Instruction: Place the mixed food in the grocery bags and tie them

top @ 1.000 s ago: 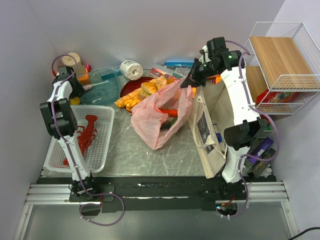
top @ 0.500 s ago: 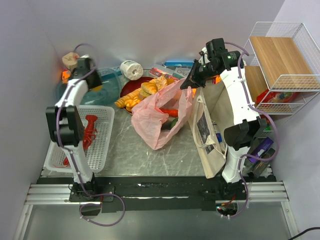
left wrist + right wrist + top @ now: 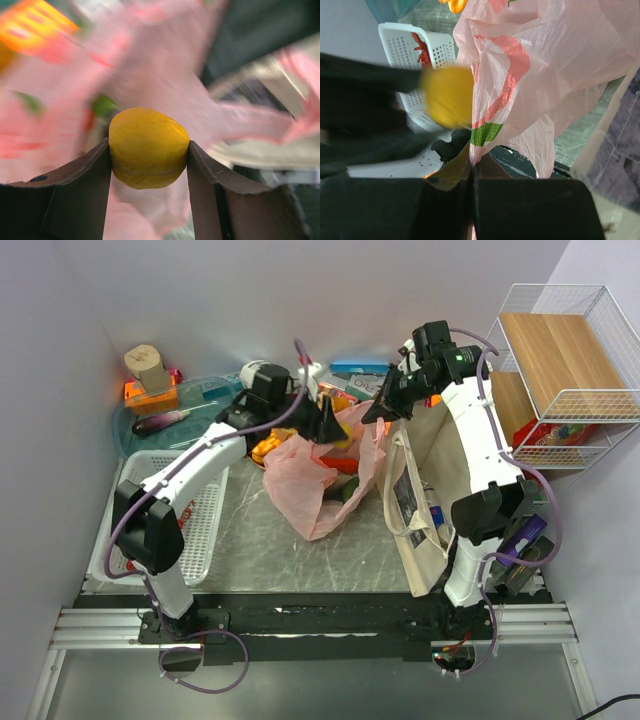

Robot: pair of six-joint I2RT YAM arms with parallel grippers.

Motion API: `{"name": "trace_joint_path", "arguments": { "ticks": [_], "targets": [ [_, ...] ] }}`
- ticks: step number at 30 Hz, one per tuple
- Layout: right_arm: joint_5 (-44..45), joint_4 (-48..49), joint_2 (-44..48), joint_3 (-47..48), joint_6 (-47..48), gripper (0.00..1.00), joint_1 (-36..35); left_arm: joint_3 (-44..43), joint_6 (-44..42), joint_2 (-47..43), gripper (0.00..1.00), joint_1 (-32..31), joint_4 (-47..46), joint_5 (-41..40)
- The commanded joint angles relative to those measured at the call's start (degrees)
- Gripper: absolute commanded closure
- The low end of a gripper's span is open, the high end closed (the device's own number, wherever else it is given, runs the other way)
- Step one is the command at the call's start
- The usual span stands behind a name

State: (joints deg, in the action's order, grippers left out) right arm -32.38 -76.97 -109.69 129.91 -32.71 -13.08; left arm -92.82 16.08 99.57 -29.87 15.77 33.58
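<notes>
Lemon [image 3: 148,147] clamped in left hand [image 3: 338,432] over pink bag [image 3: 300,490]; right hand [image 3: 372,408] pinches bag's rim, tote [image 3: 445,450] beside.

Left arm [image 3: 190,468], right arm [image 3: 482,445]: white links, black joints. Thin lavender cable [image 3: 554,515] runs along each arm, looping free in places. Green light [image 3: 462,353] on right wrist, 1 o'clock in top view; fingers [image 3: 70,200] dark, flat-sided.
</notes>
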Motion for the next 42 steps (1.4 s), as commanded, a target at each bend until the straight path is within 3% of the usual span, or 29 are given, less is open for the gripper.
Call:
{"name": "trace_joint_path", "arguments": {
  "ticks": [1,8,11,12,13,17,20,23,26,28,31,35,37,42],
  "targets": [
    [0.30,2.61,4.13,-0.01,0.45,1.00,0.25,1.14,-3.41,-0.26,0.57,-2.21,2.68,9.04],
    [0.83,3.23,5.80,-0.18,0.10,1.00,0.16,-8.77,-10.27,11.68,0.55,-3.62,14.89,3.00],
    [1.27,2.88,6.33,-0.27,0.45,1.00,0.16,-12.56,-10.89,15.47,0.22,-4.41,15.52,0.43],
    [1.27,2.88,6.50,-0.44,0.54,1.00,0.16,-12.65,-10.54,15.48,0.06,-4.32,13.61,0.78],
    [1.44,2.70,6.59,-0.53,0.54,1.00,0.16,-12.39,-10.45,15.22,0.00,-4.32,12.54,0.87],
    [1.88,3.23,7.47,-1.58,0.28,1.00,0.25,-9.58,-8.17,11.62,0.04,-3.53,8.58,-0.97],
    [1.97,3.23,7.39,-1.67,0.19,1.00,0.16,-5.55,-4.84,7.15,0.04,0.15,7.09,0.17],
    [2.15,3.40,7.30,-2.02,0.28,1.00,0.16,3.76,-2.02,-1.46,0.04,6.38,0.94,-0.88],
    [2.32,4.11,7.65,-3.25,0.19,1.00,0.16,9.31,-0.96,-7.80,0.04,13.06,-0.31,-13.24],
    [1.97,4.72,7.91,-4.57,0.10,1.00,0.16,7.40,2.11,-6.24,0.04,18.95,2.15,-24.98],
    [1.27,4.55,7.47,-4.75,-0.07,1.00,0.16,0.90,4.40,0.26,0.04,25.72,9.00,-33.39],
    [1.53,3.41,6.60,-2.91,-0.07,1.00,0.16,-6.48,-3.93,7.90,0.04,29.77,10.24,-42.45],
    [1.88,3.06,6.77,-2.55,-0.07,1.00,0.25,-11.23,-8.15,12.21,0.04,33.20,11.47,-42.81],
    [2.85,3.32,8.52,-5.10,-0.42,1.00,0.25,-22.84,-20.62,23.27,0.04,38.56,16.83,-34.14]
  ]
}}
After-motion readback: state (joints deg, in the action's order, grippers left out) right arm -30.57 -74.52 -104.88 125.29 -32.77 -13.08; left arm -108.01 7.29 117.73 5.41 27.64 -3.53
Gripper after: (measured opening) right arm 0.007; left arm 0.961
